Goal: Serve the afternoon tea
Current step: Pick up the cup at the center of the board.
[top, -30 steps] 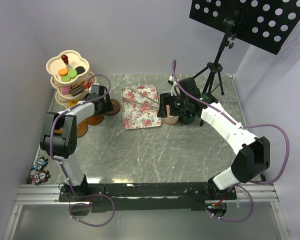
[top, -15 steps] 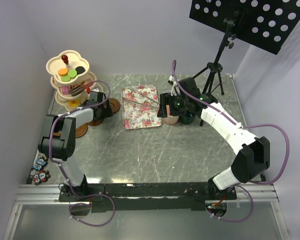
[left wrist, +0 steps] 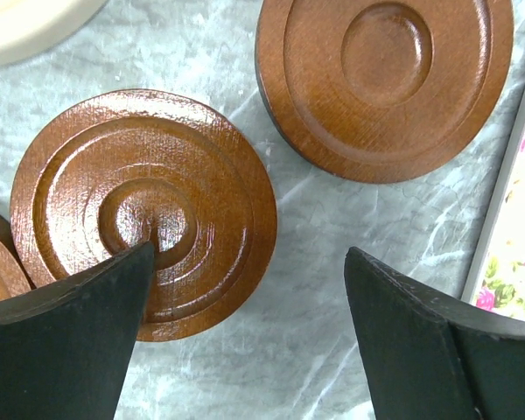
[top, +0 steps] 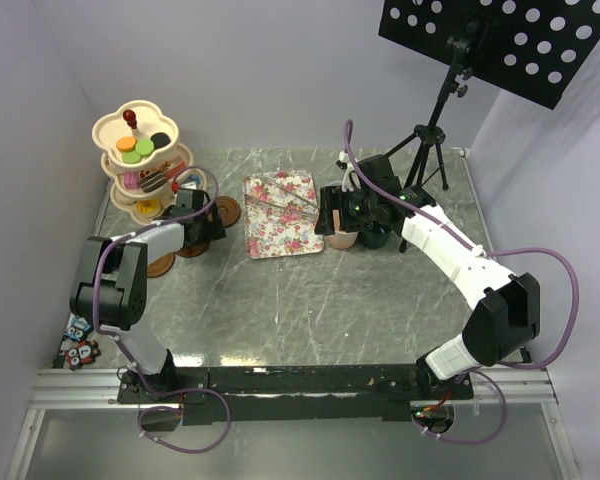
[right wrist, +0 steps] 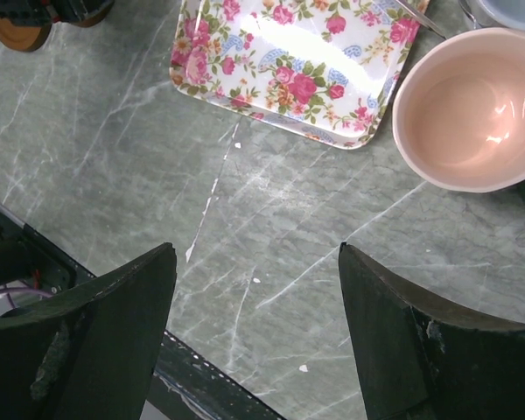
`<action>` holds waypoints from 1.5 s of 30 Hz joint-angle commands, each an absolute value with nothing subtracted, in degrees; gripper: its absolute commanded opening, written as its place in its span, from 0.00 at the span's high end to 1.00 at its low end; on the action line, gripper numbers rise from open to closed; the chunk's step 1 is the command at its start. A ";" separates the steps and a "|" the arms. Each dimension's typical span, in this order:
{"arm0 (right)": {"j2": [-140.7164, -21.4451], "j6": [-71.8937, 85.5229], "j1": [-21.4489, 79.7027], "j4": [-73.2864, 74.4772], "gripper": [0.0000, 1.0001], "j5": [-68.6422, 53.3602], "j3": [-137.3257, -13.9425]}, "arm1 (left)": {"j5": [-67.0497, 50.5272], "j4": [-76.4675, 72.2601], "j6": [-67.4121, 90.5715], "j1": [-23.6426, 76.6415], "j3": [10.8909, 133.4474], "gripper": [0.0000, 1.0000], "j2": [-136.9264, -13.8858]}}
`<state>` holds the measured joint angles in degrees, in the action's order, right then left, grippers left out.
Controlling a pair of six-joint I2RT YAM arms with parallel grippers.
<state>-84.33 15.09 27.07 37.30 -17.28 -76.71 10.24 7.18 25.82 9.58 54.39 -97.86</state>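
The left gripper [left wrist: 245, 262] is found drawn back toward its base since 1.0 s ago, left of the tray [top: 282, 213]. Its jaws are spread wide and empty over a saucer [left wrist: 144, 214]. The right gripper [right wrist: 255, 254] is unmoved, wide apart and empty, by the pink mug [right wrist: 468, 109] right of the tray. Cakes [top: 137, 150] are seen on the stand [top: 102, 130], left of the tray.
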 commanded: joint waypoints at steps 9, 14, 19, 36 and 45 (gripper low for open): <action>-81.56 9.42 20.05 36.39 0.19 -11.08 -76.90 | 11.60 15.02 28.30 10.11 70.39 0.00 -94.31; -84.81 5.28 17.32 36.04 0.23 -8.70 -77.43 | 11.43 17.05 28.91 10.81 72.68 0.00 -90.71; -89.11 1.68 16.44 34.28 0.32 -7.47 -78.66 | 8.88 18.19 31.02 12.48 71.19 0.00 -86.58; -106.08 -5.71 16.44 30.23 0.52 -7.74 -89.21 | 9.32 23.02 39.11 21.36 66.35 0.04 -80.07; -108.45 -7.21 16.44 29.80 0.57 -6.42 -87.98 | 9.23 24.87 38.06 22.33 69.43 0.04 -80.77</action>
<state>-108.07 -5.69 16.60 31.70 -7.70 -87.00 8.91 24.82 37.76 22.02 66.50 -82.28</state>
